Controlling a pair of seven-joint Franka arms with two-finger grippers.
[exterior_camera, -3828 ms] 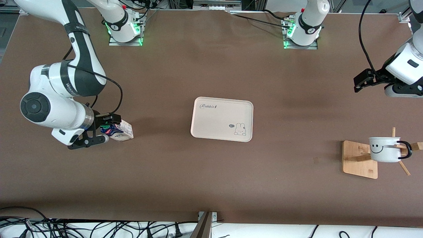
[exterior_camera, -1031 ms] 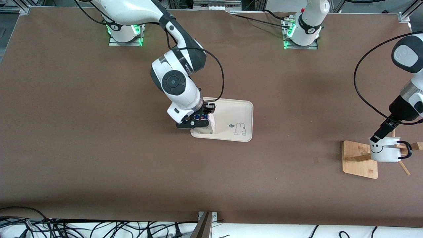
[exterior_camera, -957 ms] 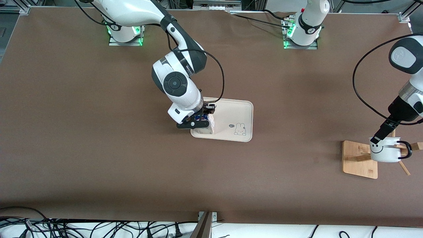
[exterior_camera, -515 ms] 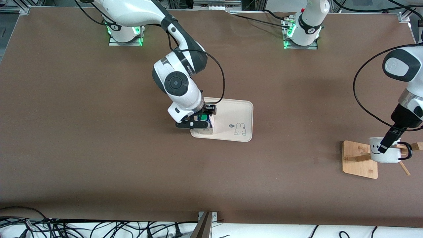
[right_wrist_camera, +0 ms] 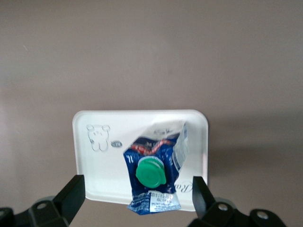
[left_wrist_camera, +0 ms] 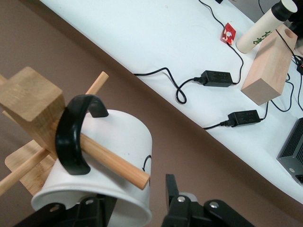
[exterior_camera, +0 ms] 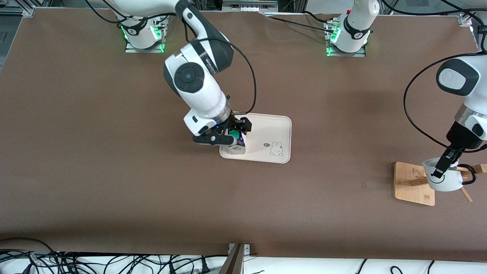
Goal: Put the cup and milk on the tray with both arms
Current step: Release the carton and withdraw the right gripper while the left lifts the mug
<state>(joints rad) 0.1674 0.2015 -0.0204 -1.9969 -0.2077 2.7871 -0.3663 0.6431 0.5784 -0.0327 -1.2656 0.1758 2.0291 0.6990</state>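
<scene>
Standing on tray (exterior_camera: 279,125) — milk (exterior_camera: 239,146)

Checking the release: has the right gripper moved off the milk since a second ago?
Yes. The right gripper has opened and lifted, now above the milk, which stands alone on the tray; against the tray's rim it shifted slightly toward the bases.

One cup (exterior_camera: 443,179), one milk (exterior_camera: 239,145), one tray (exterior_camera: 272,133), one rack (exterior_camera: 412,184)
</scene>
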